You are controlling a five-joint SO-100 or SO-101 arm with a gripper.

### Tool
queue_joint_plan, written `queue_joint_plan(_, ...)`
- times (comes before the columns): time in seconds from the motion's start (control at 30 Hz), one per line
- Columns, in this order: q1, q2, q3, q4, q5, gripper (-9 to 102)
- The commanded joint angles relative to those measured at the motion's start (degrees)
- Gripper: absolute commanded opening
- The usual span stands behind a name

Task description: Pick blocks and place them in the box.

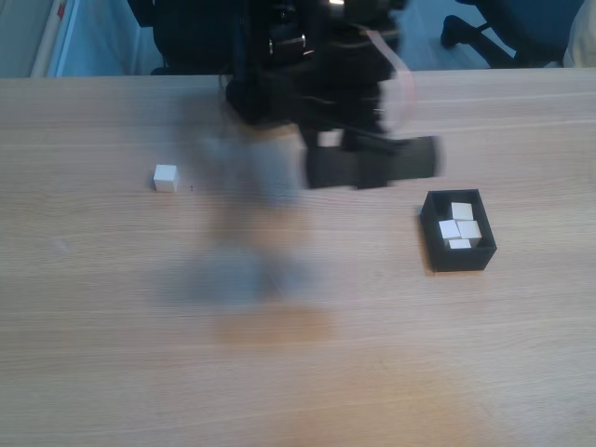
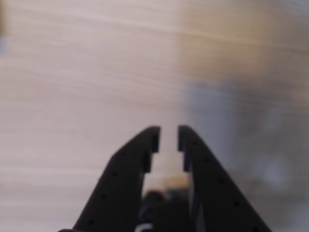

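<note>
Light wooden table [image 1: 391,372] with a fine grain that runs from left to right fills most of the fixed view, and behind its far edge a bluish floor and the dark base of an office chair [image 1: 484,33] are visible. On the right part of the table stands the box [image 1: 458,231], black and open on top; its long axis goes from the far side toward the near side of the picture, slightly turned to the right, and its near wall faces the camera. Inside it lie four of the white blocks [image 1: 463,225], close together and touching each other, some of them tilted. One more block [image 1: 166,177] sits alone on the left part of the table, well apart from the box, flat on the wood with one face toward the camera. The black arm [image 1: 372,160] is blurred and hangs above the middle of the table, between the single block and the box, with a soft grey shadow on the wood under it. In the wrist view the gripper [image 2: 168,140] points toward the top of the picture over blurred wood; its two black fingers [image 2: 128,169] are nearly together, with only a narrow gap between the tips, and nothing is between them.
</note>
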Motion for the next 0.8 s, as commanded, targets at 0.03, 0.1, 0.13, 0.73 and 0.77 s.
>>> queue_joint_plan(0.03,16.2,5.7,3.5,-0.6,-5.1,0)
queue_joint_plan(0.1,22.0,5.6,4.2,-1.8,-6.7,1)
queue_joint_plan(0.13,24.5,5.4,4.2,-2.3,-7.7,2)
queue_joint_plan(0.73,49.0,-1.4,8.6,-5.4,-26.4,15)
queue_joint_plan(0.77,49.8,-1.8,8.7,-5.4,-27.3,15)
